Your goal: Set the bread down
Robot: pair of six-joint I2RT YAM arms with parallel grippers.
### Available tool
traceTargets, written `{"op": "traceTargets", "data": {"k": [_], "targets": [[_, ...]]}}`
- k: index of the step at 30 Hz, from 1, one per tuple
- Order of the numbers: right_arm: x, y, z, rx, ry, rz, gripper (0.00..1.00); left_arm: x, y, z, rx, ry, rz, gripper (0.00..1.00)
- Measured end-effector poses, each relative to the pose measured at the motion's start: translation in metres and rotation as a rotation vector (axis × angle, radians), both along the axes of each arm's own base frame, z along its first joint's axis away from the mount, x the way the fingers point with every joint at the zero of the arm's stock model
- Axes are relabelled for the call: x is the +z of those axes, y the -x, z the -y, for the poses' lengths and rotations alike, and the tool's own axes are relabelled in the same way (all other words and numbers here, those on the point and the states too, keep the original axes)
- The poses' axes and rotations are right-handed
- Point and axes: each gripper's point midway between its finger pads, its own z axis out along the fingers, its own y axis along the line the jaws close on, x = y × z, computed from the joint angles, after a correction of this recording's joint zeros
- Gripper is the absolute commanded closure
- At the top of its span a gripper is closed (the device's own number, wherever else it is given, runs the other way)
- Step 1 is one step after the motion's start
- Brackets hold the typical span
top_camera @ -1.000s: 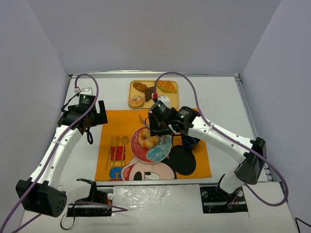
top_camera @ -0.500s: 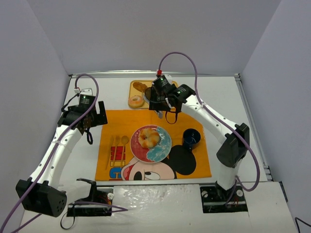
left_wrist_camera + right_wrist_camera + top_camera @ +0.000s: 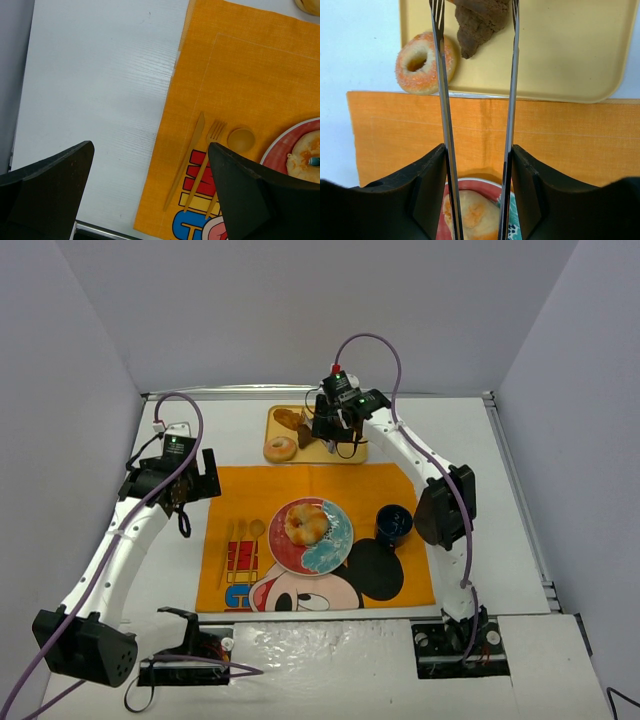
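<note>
- Bread, dark brown and croissant-shaped [image 3: 479, 20], flat on the yellow tray [image 3: 570, 60] between the two tips of the metal tongs [image 3: 442, 100]. Contact with either tip impossible to tell, since both run off the top edge of the right wrist view.
- Right pincer [image 3: 477, 150] closed partway onto the tongs, one black finger pressing each arm from outside. Tong arms apart and nearly parallel.
- Just left of the tongs, a sugared ring doughnut [image 3: 422, 62] at the tray's near-left corner.
- Further back on the tray's left side, another brown bread [image 3: 287, 418], seen only from the top view.
- Just beside the tray's near edge, an orange placemat [image 3: 400, 490] with a cartoon mouse print, spread on the white surface [image 3: 100, 75].
- On the placemat, a red and teal plate [image 3: 338, 540] carrying a round pale bun [image 3: 306, 524].
- Right of the plate and close to it, a dark blue cup [image 3: 393, 523], upright.
- Left of the plate, side by side on the mat, a yellow knife [image 3: 187, 160], fork [image 3: 207, 155] and spoon [image 3: 241, 137].
- Left pincer [image 3: 150, 145] above the placemat's left edge, fingers spread wide, nothing between them, well apart from the tray.
</note>
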Motion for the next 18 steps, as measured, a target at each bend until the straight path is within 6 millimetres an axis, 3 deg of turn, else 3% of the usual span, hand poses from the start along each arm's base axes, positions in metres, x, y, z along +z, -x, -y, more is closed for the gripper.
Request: {"op": "traceTargets", "data": {"k": [7, 18], "targets": [[-0.025, -0.008, 0.007, 0.011, 0.029, -0.038, 0.51, 0.0, 0.0, 0.0, 0.0, -0.001, -0.001, 0.03], [-0.042, -0.007, 0.004, 0.047, 0.048, -0.065, 0.5, 0.0, 0.0, 0.0, 0.0, -0.001, -0.002, 0.03]]}}
